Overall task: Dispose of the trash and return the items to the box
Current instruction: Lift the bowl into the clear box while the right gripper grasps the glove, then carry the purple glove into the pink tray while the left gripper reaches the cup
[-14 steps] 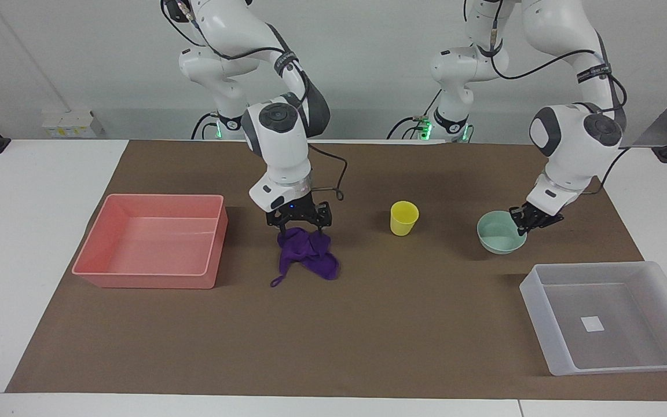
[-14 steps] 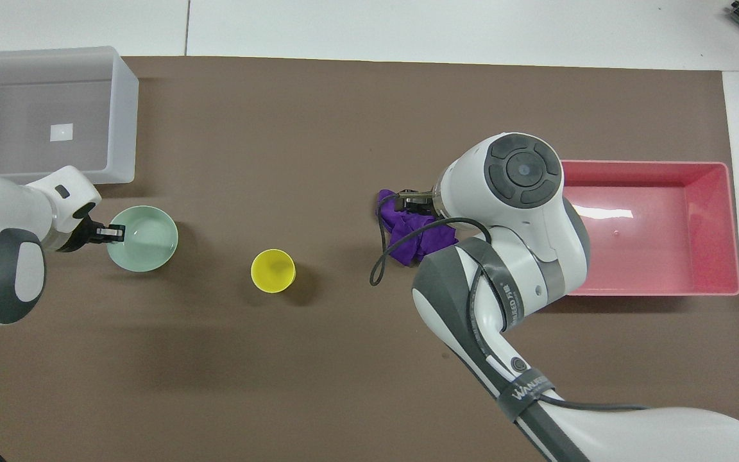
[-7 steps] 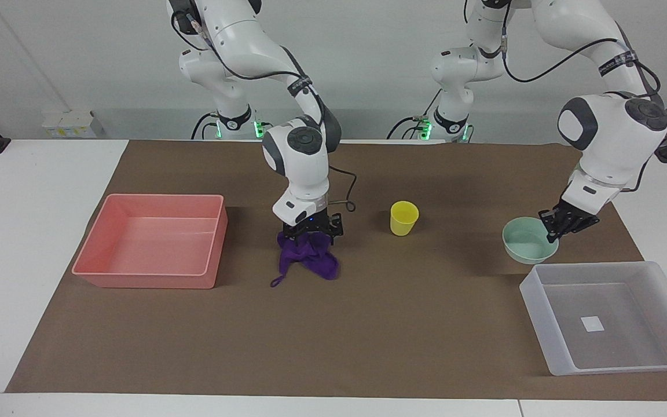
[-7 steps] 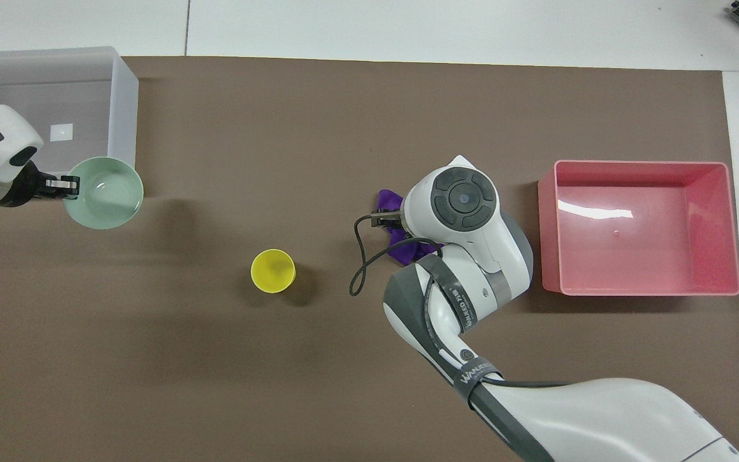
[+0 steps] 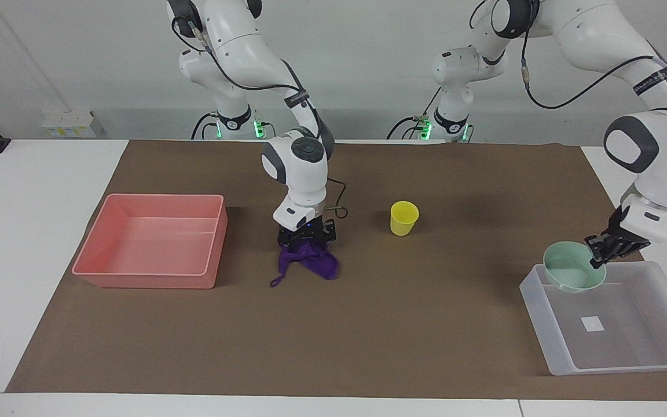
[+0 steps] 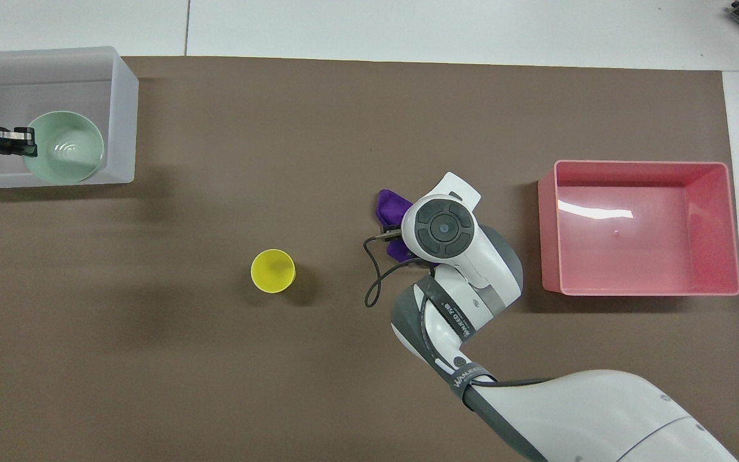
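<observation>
The mint-green bowl hung from the left gripper over the box, a translucent whitish-grey bin at the left arm's end of the tabletop; it sat above the part of the box nearest the robots, its mouth facing up, with the white label on the box floor showing clear of it. The left fingers were shut on the bowl's rim at the side turned away from the yellow cup, so the bowl lay cupward of the fingers, and the coming move appeared to turn on lowering it inside the box walls before letting go. The bowl looked shallow, round, smooth and empty. The purple cloth, a soft crumpled wad with a thin loop string trailing out, lay on the tabletop between the box and the pink bin, close beside the pink bin and well apart from the box. The right gripper was down on top of it with its fingers spread wide, not yet gripping the cloth. The yellow cup stood upright between the cloth and the box, untouched by either arm and nearer to the right gripper than to the left.
</observation>
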Motion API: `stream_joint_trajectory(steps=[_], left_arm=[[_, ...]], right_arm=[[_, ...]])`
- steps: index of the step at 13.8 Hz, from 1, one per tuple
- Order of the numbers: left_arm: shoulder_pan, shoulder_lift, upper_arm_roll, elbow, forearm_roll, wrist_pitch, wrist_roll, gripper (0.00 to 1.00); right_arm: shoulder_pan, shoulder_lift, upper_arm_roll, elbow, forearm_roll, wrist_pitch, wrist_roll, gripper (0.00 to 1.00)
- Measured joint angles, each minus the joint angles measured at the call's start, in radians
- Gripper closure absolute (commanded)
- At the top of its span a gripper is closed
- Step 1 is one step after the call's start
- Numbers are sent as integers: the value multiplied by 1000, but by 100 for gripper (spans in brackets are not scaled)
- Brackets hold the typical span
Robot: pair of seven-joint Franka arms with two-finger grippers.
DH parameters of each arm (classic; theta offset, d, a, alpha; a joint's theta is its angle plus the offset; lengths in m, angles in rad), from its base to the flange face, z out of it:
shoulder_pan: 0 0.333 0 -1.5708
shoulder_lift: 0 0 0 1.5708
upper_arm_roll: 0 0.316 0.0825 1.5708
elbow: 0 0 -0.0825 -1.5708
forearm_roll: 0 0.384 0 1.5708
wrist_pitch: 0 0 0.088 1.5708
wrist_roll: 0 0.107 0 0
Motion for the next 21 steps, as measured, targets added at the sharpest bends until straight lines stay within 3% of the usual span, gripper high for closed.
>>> stream_joint_trajectory(steps=[1, 4, 7, 15, 19, 20, 21], left_arm=[[14, 58, -4, 74, 0, -15, 0, 100], [45, 211, -10, 240, 0, -32, 0, 100], [61, 292, -11, 304, 0, -27, 0, 100], [64, 332, -11, 285, 0, 57, 0, 100], [82, 340, -11, 244, 0, 149, 0, 100], [85, 341, -11, 229, 0, 178, 0, 82], [87, 341, -11, 218, 0, 198, 0, 50]], right_arm=[[0, 0, 0, -2, 0, 1, 0, 100], [0, -4, 0, -1, 0, 2, 20, 100], [0, -7, 1, -1, -1, 2, 61, 100], [1, -21, 2, 28, 0, -6, 184, 100], [3, -112, 4, 48, 45, -92, 202, 100], [4, -140, 4, 49, 54, -117, 204, 100], [4, -167, 5, 49, 56, -143, 207, 100]])
